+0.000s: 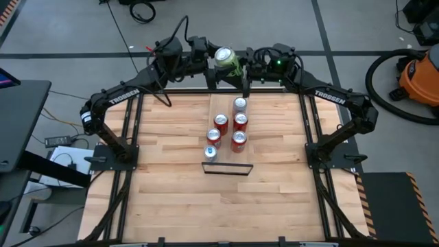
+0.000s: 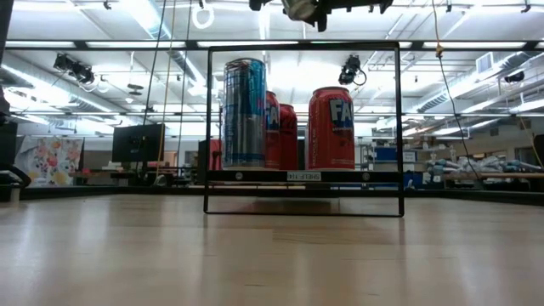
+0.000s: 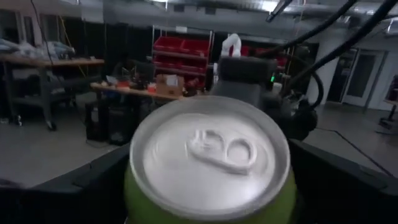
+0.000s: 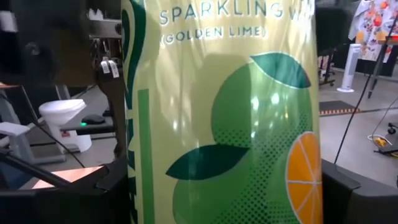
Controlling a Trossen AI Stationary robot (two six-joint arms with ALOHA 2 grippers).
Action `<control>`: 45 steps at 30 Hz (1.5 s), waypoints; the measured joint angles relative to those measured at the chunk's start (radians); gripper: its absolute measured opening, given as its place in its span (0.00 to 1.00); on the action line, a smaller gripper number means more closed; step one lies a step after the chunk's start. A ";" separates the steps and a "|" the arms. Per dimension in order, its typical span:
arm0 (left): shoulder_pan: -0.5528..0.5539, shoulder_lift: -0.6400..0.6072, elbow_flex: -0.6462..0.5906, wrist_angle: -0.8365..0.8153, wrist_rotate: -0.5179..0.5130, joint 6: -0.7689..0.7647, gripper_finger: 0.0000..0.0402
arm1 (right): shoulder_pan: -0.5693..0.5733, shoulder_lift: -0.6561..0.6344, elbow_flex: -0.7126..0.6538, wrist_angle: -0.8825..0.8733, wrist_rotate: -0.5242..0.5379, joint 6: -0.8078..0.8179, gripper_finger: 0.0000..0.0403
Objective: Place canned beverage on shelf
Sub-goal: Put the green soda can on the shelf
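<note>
A green-and-yellow lime can [image 1: 225, 58] with a silver top hangs high above the table's far edge, between my two grippers. My left gripper [image 1: 211, 65] comes at it from the left and my right gripper [image 1: 241, 67] from the right. The can's top [image 3: 208, 152] fills the left wrist view and its printed side [image 4: 224, 124] fills the right wrist view. The narrow light-wood shelf [image 1: 226, 110] lies on the table below, with a black wire rail [image 1: 227, 168] at its near end. Several red and silver-blue cans [image 1: 238, 140] stand upright on it, and they also show in the low view [image 2: 331, 127]. My left gripper has its two fingers [image 3: 93, 186] on opposite sides of the can's body, just below the top rim [image 3: 134, 186]. The fingers lie along the can, whose top faces the wrist. The can is lifted clear. My right gripper has the can's printed body [image 4: 143, 186] between its two fingers [image 4: 106, 186], which lie across the can. The fingers come level from the table's right side. The can is clear of the table and the shelf.
The butcher-block tabletop [image 1: 171, 199] is bare at the near side and on both sides of the shelf. The arms' black frames [image 1: 113, 158] stand at the left and right edges. The far end of the shelf [image 1: 223, 101] lies below the grippers.
</note>
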 joint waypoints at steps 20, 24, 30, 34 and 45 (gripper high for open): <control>-0.003 -0.003 0.181 -0.609 -0.012 0.047 0.97 | 0.007 0.000 0.000 -0.320 0.003 -0.169 0.79; -0.014 0.015 0.180 -0.634 -0.008 0.062 0.97 | 0.007 0.000 0.000 -0.345 0.010 -0.183 0.79; -0.035 0.055 0.180 -0.622 -0.013 0.094 0.97 | 0.026 0.000 0.000 -0.365 0.013 -0.222 0.79; -0.038 0.081 0.180 -0.632 0.011 0.088 0.97 | 0.033 0.001 0.000 -0.364 0.019 -0.232 0.79; -0.051 0.092 0.180 -0.629 -0.009 0.135 0.91 | 0.041 0.001 0.000 -0.408 0.049 -0.266 0.79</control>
